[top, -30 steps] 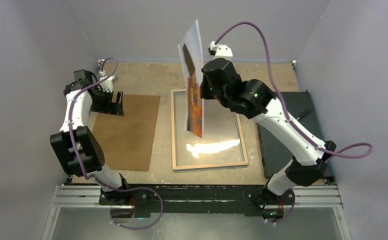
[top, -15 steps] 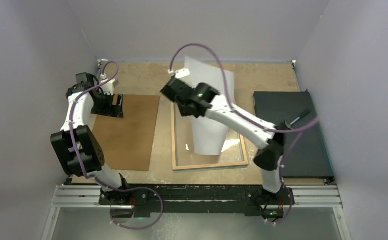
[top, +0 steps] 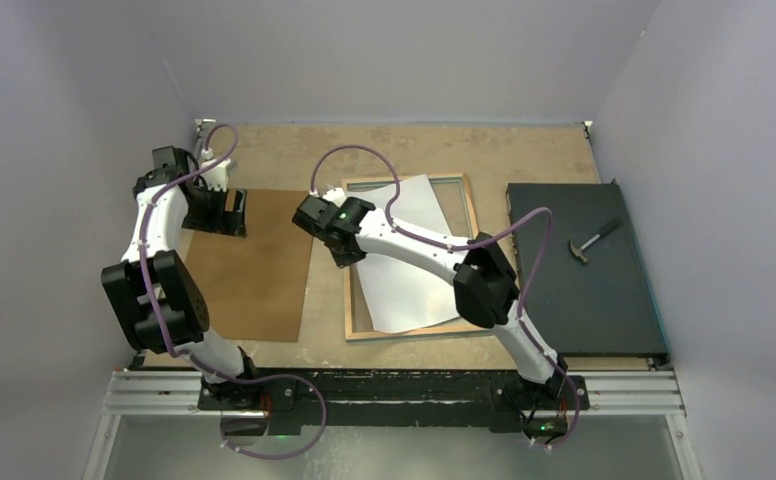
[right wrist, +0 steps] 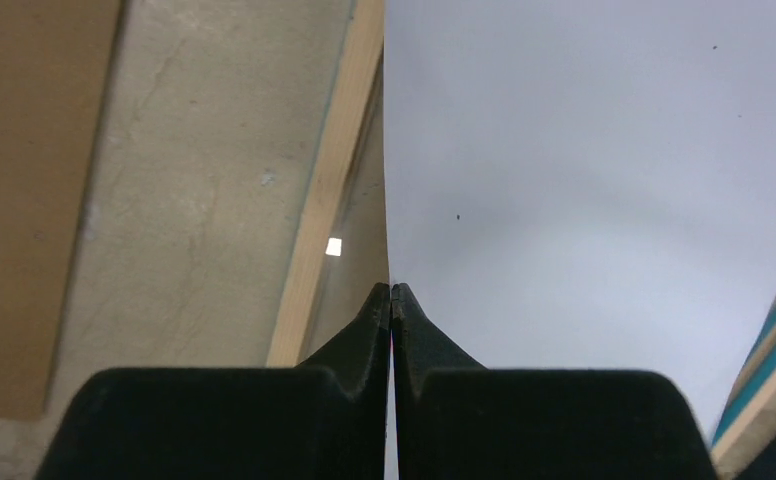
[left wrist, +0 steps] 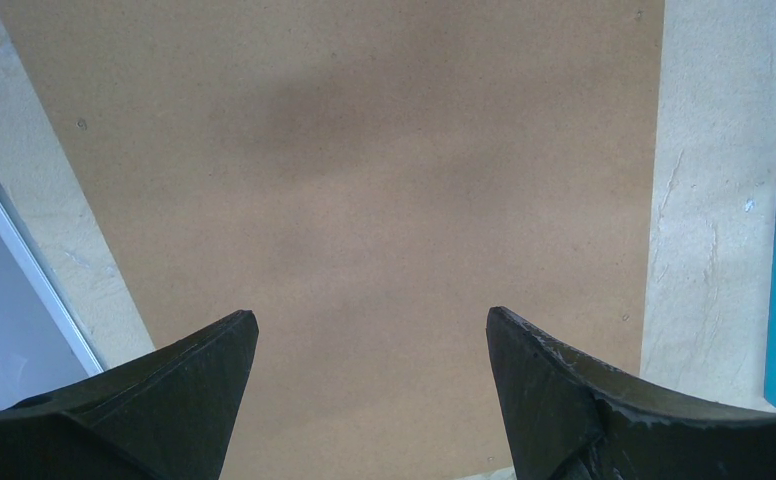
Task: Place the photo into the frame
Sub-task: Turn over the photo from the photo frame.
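Right wrist view: the photo [right wrist: 604,200] is pinched by the right fingers [right wrist: 359,335], with the rim of the frame [right wrist: 329,200] just left of them. Seating is judged underway; squaring, then release, is needed. The left fingers [left wrist: 199,365] are spread.

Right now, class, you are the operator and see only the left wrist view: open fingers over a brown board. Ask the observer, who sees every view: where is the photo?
Observer: The photo lies white back up over the frame, skewed against its rim.
Operator: Is anything holding it?
Observer: Yes, the right gripper is shut on its left edge.
Operator: Anything else out there?
Observer: A hammer lies on a black mat to the right of the frame.
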Controlling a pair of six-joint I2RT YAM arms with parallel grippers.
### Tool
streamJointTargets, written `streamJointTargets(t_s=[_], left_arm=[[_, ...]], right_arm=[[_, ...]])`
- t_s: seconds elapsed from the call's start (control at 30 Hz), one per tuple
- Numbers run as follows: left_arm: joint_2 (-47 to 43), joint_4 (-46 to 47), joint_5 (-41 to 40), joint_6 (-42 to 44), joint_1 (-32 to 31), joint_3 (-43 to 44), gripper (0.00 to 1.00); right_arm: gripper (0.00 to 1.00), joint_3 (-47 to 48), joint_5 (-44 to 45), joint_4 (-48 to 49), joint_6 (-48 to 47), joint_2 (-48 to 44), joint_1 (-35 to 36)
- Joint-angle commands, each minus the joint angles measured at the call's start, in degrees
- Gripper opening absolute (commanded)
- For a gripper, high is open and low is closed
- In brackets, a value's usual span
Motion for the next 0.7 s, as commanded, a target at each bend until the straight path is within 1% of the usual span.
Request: streamJointTargets(t_s=[0.0,0.13,0.23,0.37,0.53,0.67], left_arm=[[-1.6,1.4,0.1,0.7,0.1,-0.6,0.84],[-1.4,1.6,0.3,0.9,0.1,-1.0,0.84],[-1.3,1.9,0.4,0.9,0.1,-1.3,0.84],[-1.4,2.1,0.7,1.1,0.1,-1.5,0.84],[-1.3,2.3,1.4,1.1,0.1,-1.8,0.83],[-1.3,2.6,1.8,1.1,0.1,-2.1,0.83]], right_arm=[[0.0,1.4,-3.7,5.0,3.8,0.2,-0.5],[0.0,-1.4,-4.2,8.1,9.1,-0.7,-1.6],[0.0,-7.8,-5.6,12.3,14.9,-4.6,-3.8],[0.0,-15.8,-3.0,15.3,21.6,-9.5,-5.1],[0.0,-18.4,-0.9,13.7,28.7,-11.0,-5.1],[0.0,-16.5,0.2,12.9,31.4,-9.8,-5.2]])
